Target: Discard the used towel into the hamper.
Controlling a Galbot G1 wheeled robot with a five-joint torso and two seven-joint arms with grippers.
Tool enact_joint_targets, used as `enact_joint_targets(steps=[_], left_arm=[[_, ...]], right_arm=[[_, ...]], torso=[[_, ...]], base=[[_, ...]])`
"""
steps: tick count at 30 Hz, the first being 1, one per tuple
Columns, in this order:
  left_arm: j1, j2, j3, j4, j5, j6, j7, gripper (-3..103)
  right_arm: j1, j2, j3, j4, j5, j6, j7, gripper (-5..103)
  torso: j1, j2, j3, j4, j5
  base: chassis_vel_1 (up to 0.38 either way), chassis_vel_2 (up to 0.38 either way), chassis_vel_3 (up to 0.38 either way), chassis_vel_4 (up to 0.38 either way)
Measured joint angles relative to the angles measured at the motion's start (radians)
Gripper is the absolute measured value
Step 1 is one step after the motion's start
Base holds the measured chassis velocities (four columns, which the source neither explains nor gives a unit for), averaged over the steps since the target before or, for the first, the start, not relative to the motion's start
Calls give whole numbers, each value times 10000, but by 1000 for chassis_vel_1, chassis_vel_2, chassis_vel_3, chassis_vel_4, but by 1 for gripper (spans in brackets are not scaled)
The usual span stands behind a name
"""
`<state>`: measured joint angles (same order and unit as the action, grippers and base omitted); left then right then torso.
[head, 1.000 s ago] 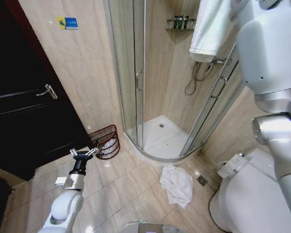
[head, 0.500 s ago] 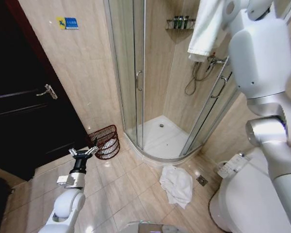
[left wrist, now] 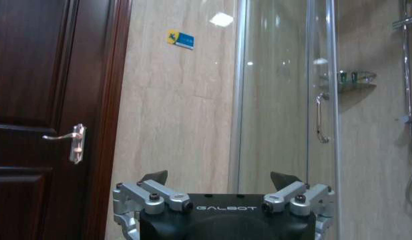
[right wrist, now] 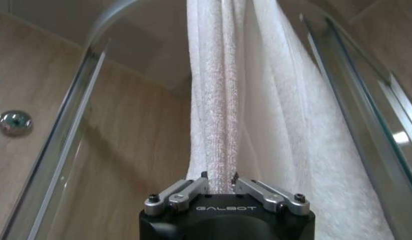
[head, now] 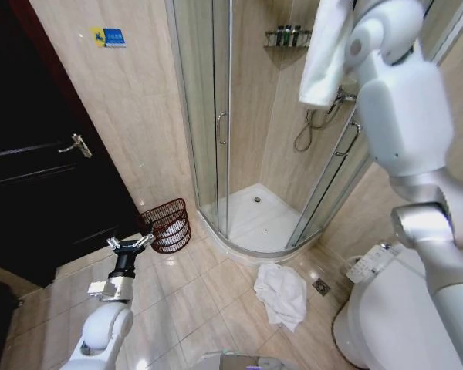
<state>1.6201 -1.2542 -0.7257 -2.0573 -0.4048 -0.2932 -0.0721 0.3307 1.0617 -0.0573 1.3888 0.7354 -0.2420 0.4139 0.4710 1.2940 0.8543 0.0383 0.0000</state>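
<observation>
Towel point(head: 324, 54): white, was hung high by the shower, folds bunched.
Hamper point(head: 167, 224): dark wire basket, was tilted on the floor.

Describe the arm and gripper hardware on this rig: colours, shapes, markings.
Both arms have glossy white rounded shells with silver-grey joint rings. The left gripper and right gripper match: a black block body lettered GALBOT in pale print, carrying silver metal finger linkages with dark bolt heads. The left fingers end in dark pointed tips. No loose cables are visible.
</observation>
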Motion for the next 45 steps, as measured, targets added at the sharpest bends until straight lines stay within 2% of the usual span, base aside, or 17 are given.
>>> enact_joint_targets(steps=[10,11,21,29,35,39,45], left_arm=[[-57,-54,108,109,107,-16,29,100],[-63,-65,151,131,171,-16,32,100],[-159,-150,348,151,427,31,35,100],[-125,-285,498,130,645,43,32,100],[1,-318,467,71,714,32,27,100],[51,-370,516,40,869,15,22,100],[-11,-447,774,3,1098,35,5,100]], right_arm=[[-1829,-716,496,1293,124,-5,-13,4],[-2427,-861,741,1583,119,-5,-45,4],[-4771,-1327,1608,2667,55,20,-95,4],[-6003,-1420,2177,3263,-18,69,-116,4],[-7635,-1401,2961,3827,-181,155,-327,4],[-8954,-1246,3654,4260,-394,197,-522,4],[-10219,-872,4376,4809,-804,350,-679,4]], torso=[[0,0,-1,1,-3],[0,1,0,1,0],[4,-3,5,1,5],[3,-2,2,1,1],[2,-1,0,1,0],[2,-3,3,-1,10],[1,-1,0,0,-1]], base=[[0,0,0,0],[0,0,0,0],[0,0,0,0],[0,0,0,0],[0,0,0,0],[0,0,0,0],[0,0,0,0]])
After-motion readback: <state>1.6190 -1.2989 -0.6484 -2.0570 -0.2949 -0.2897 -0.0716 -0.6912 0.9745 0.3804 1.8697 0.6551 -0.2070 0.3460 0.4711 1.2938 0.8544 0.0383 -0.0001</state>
